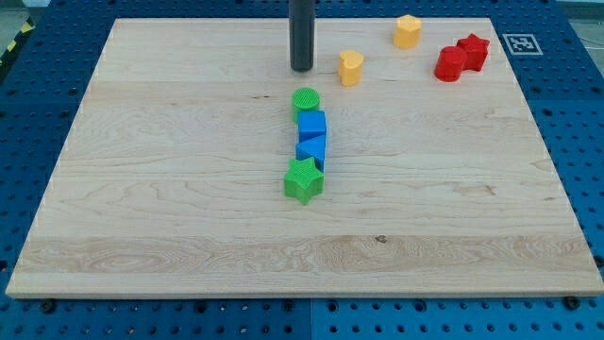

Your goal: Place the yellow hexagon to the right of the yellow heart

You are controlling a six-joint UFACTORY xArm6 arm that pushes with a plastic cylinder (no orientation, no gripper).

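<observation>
The yellow heart (350,67) lies near the view's top, right of centre. The yellow hexagon (407,31) lies up and to the right of it, close to the board's top edge, apart from it. My tip (301,69) stands on the board just left of the yellow heart, with a small gap between them, and above the green round block.
A green round block (305,101), a blue cube (312,124), a blue triangle-like block (312,149) and a green star (303,180) form a column at centre. Two red blocks (461,58) touch at the top right. The wooden board (142,189) ends in a blue pegboard.
</observation>
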